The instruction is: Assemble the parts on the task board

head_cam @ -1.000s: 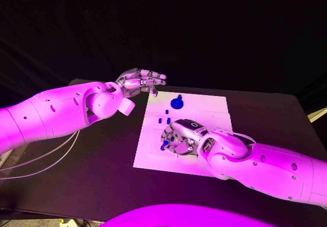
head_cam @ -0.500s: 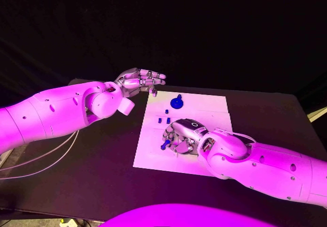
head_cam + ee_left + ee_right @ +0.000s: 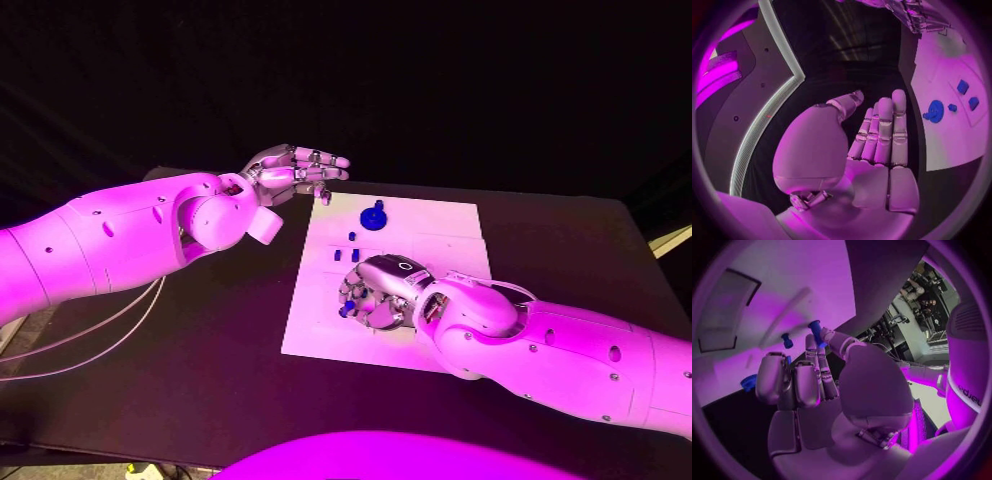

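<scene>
Head view shows the right hand [image 3: 378,296] low over the near part of the white task board [image 3: 320,325], its fingers [image 3: 819,347] pinching a small blue peg [image 3: 814,330]. The left hand [image 3: 296,170] is up by the board's far left corner, fingers gently curled and holding nothing. I think the peg is being carried to its hole; next it must line up, near the other blue parts [image 3: 346,253], and push down.

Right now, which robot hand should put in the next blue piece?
Probably the right hand: it is over the task board and pinches a blue part. The left hand is beside the board, holding nothing.
</scene>
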Controlling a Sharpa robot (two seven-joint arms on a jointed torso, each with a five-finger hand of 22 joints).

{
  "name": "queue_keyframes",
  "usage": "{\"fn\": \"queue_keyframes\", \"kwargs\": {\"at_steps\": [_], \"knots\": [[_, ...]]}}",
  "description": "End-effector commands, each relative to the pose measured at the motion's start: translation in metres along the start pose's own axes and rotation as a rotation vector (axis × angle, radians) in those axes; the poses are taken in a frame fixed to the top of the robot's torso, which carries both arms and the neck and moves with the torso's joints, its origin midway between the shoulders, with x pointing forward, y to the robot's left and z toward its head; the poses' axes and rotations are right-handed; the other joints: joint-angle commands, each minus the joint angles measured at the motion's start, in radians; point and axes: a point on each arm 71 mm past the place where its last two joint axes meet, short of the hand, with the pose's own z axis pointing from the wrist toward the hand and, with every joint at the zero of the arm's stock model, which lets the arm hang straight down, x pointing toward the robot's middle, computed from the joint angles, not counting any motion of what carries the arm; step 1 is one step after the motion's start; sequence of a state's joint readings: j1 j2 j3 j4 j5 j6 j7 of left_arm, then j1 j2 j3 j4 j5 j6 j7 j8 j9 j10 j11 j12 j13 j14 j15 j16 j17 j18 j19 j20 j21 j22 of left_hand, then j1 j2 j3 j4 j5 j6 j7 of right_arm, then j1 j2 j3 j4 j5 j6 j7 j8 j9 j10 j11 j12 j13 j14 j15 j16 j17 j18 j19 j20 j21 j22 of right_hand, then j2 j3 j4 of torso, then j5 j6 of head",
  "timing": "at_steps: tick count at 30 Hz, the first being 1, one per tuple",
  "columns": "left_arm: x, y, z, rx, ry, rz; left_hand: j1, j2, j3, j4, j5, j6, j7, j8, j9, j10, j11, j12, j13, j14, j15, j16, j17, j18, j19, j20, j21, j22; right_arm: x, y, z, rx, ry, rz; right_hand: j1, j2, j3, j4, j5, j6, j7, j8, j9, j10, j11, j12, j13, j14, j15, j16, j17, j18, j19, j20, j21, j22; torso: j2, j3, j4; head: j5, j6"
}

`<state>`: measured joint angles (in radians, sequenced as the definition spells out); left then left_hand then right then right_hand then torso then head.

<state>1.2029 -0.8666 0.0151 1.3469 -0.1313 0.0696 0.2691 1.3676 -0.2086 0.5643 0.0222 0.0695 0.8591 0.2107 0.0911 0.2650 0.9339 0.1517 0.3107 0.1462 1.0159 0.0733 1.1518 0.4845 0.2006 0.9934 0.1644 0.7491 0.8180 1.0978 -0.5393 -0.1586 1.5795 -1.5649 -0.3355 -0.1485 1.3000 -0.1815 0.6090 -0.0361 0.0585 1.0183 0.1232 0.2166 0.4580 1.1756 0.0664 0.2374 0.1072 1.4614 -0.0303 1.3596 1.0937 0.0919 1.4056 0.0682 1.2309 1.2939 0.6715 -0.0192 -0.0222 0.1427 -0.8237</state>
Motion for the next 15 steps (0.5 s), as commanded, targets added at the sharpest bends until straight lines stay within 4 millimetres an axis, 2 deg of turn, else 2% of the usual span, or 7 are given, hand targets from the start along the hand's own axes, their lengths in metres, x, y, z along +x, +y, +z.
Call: {"fn": "queue_keyframes", "kwargs": {"at_steps": [1,3,6,11,15], "knots": [[0.0014,-0.0006,0.0003,0.002,0.006,-0.003,-0.005,0.012,-0.030,0.011,-0.002,-0.006,0.007,0.022,-0.012,-0.021,0.001,0.015,-0.009,-0.014,0.002,-0.009,-0.009,-0.016,-0.001,0.000,-0.011,-0.012,0.0040,0.0025,0.0005,-0.014,0.030,0.021,-0.038,0.010,0.037,-0.005,0.050,-0.020,0.005,0.015,0.017,0.018,-0.008,0.001,0.048,0.023,0.009,0.010,0.002,-0.009,0.001,0.011,-0.017,0.000,0.000,-0.0002,0.0001,-0.001,-0.001],[0.0012,-0.0006,0.0002,0.002,0.006,-0.003,-0.005,0.012,-0.030,0.011,-0.002,-0.006,0.007,0.022,-0.012,-0.021,0.001,0.015,-0.009,-0.014,0.002,-0.009,-0.009,-0.016,-0.001,0.000,-0.011,-0.012,0.0044,0.0035,0.0007,-0.020,0.034,0.029,-0.043,0.006,0.033,-0.003,0.052,-0.024,0.006,0.012,0.016,0.015,-0.007,-0.001,0.048,0.023,0.010,0.011,0.003,-0.009,0.001,0.012,-0.018,0.000,0.000,0.0000,0.0002,-0.001,-0.002],[0.0010,-0.0005,-0.0001,0.000,0.006,-0.003,-0.005,0.012,-0.030,0.011,-0.002,-0.006,0.007,0.022,-0.012,-0.021,0.001,0.015,-0.009,-0.014,0.002,-0.009,-0.009,-0.016,-0.001,0.000,-0.011,-0.012,0.0046,0.0049,0.0008,-0.027,0.033,0.039,-0.076,-0.026,0.000,0.013,0.053,-0.057,0.014,-0.009,0.008,-0.026,0.006,-0.020,0.044,0.023,0.021,0.013,0.005,-0.008,-0.003,0.021,-0.027,-0.005,0.000,0.0003,-0.0002,-0.002,-0.002],[0.0009,-0.0003,-0.0004,-0.003,0.009,-0.004,-0.006,0.013,-0.032,0.013,-0.002,-0.006,0.007,0.023,-0.013,-0.022,0.001,0.016,-0.009,-0.014,0.002,-0.009,-0.010,-0.016,-0.001,0.001,-0.013,-0.013,0.0030,0.0043,0.0006,-0.023,0.011,0.043,-0.075,-0.031,-0.008,0.016,0.055,-0.072,0.017,-0.018,0.005,-0.048,0.011,-0.025,0.042,0.023,0.025,0.015,0.007,-0.007,-0.003,0.025,-0.030,-0.005,0.000,0.0001,-0.0002,-0.002,-0.002],[0.0006,-0.0002,-0.0007,-0.005,0.010,-0.004,-0.006,0.013,-0.032,0.013,-0.002,-0.006,0.007,0.023,-0.013,-0.022,0.001,0.016,-0.009,-0.014,0.002,-0.009,-0.010,-0.016,-0.001,0.001,-0.013,-0.013,0.0012,0.0027,0.0001,-0.015,-0.013,0.042,-0.070,-0.040,-0.022,0.018,0.056,-0.097,0.023,-0.034,0.000,-0.105,0.021,-0.033,0.038,0.023,0.034,0.020,0.014,-0.002,-0.014,0.034,-0.055,-0.022,0.000,0.0001,-0.0004,-0.002,-0.001]]}}
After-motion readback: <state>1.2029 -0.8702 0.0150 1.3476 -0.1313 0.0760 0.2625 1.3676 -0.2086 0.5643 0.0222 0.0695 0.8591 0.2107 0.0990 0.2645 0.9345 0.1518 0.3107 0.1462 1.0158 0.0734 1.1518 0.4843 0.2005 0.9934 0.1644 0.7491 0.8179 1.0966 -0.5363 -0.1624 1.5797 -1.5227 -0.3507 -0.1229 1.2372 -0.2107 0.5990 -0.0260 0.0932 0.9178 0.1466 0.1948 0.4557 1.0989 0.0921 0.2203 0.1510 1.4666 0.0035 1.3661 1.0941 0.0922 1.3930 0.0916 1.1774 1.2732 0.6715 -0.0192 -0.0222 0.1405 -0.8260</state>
